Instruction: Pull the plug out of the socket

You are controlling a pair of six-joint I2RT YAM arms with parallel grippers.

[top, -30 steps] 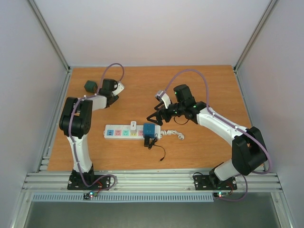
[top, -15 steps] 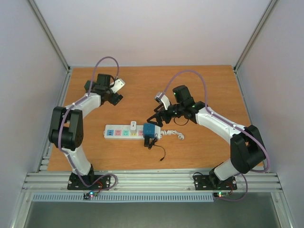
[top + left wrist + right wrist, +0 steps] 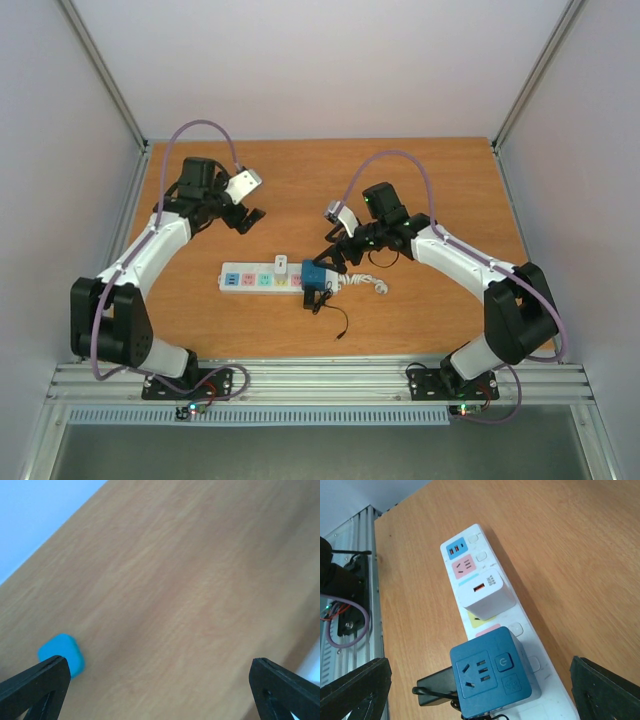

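Note:
The socket [image 3: 262, 280], a long white strip with pastel outlet panels [image 3: 470, 570], lies across the middle of the table. A curly white cord [image 3: 368, 284] trails from its right end. Plugged into it are a white USB charger [image 3: 486, 596] and a dark blue cube adapter [image 3: 492, 677]. A black plug [image 3: 436, 682] with a thin cable sits in the cube's side. My right gripper [image 3: 480, 692] hovers open well above and behind the blue cube [image 3: 315, 274], not yet astride it. My left gripper [image 3: 244, 216] is open over bare wood, behind the strip.
The black cable [image 3: 335, 322] loops toward the near edge. The left wrist view holds mostly wood and a small blue rounded thing [image 3: 62, 652] at lower left. The metal rail [image 3: 320, 380] runs along the front, and walls close in the table [image 3: 450, 180].
My left gripper has opened and its arm has stretched out flatter, covering the dark green cube seen at the back left. My right gripper has come closer to the blue cube.

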